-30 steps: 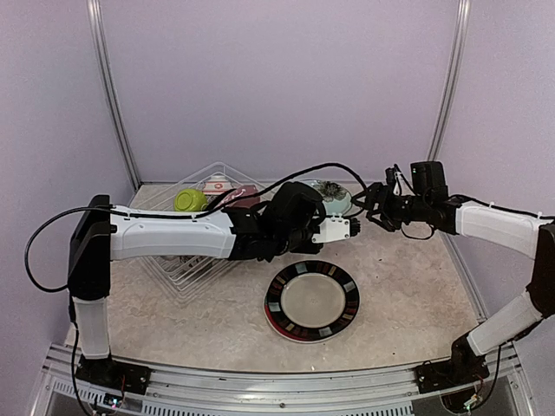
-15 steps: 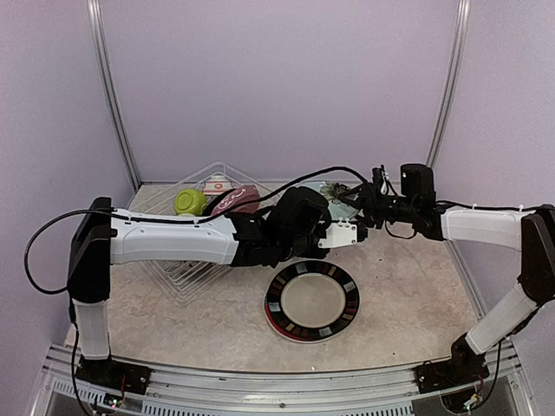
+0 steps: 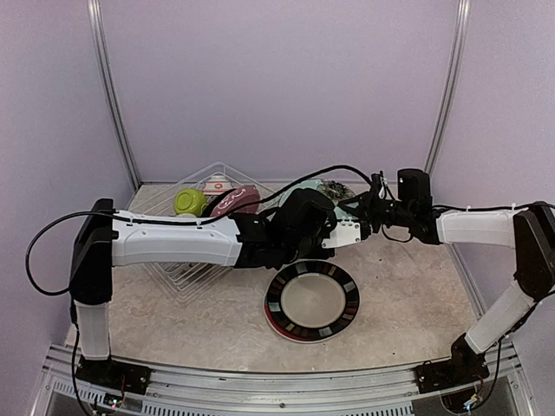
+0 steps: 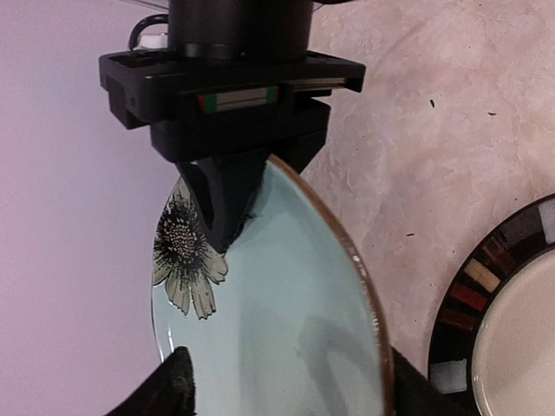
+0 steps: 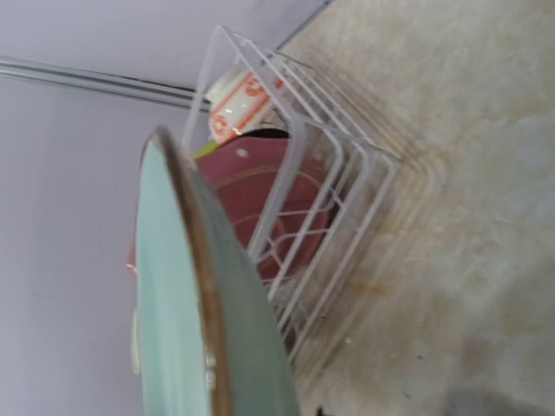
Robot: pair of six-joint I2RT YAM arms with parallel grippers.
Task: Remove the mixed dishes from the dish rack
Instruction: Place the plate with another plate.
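Here, my right gripper [image 4: 224,227] pinches the rim of the pale-teal daisy-print ceramic plate [image 4: 277,312] above the back edge of the worktop [image 3: 408,286], beside the white wire dish rack [image 3: 182,276], with my left gripper [image 4: 293,387] spread loosely around it.

**Middle barred, front right open**

Left arm [image 3: 173,238] and right arm [image 3: 477,227] meet over the worktop [image 3: 408,286], the pale blue plate [image 4: 277,303] between them. The left arm crosses the dish rack [image 3: 186,276]. The striped plate [image 3: 311,301] fills front centre, with bare worktop to its right.
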